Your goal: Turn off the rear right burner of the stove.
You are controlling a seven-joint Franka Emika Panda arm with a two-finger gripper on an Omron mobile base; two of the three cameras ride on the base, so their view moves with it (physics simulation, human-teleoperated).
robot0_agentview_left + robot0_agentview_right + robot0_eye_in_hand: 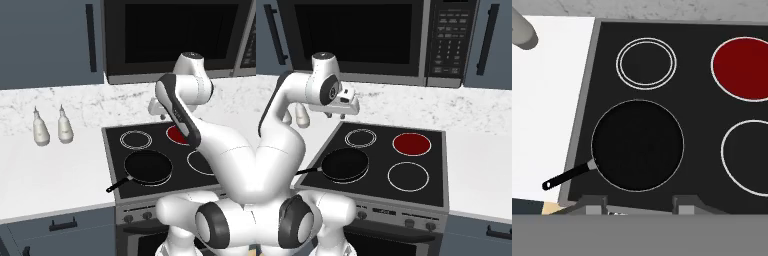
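Fingers (639,206) are hanging parted and empty high over the stove (381,192). Rear right burner (412,144) is glowing red. Its rigid knob, probably among those on the front panel, is needing a firm pinch and twist.

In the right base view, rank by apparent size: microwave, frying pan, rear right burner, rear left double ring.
1. microwave
2. frying pan
3. rear right burner
4. rear left double ring
The pan sits nearer the camera, so its lead over the burner is unsure.
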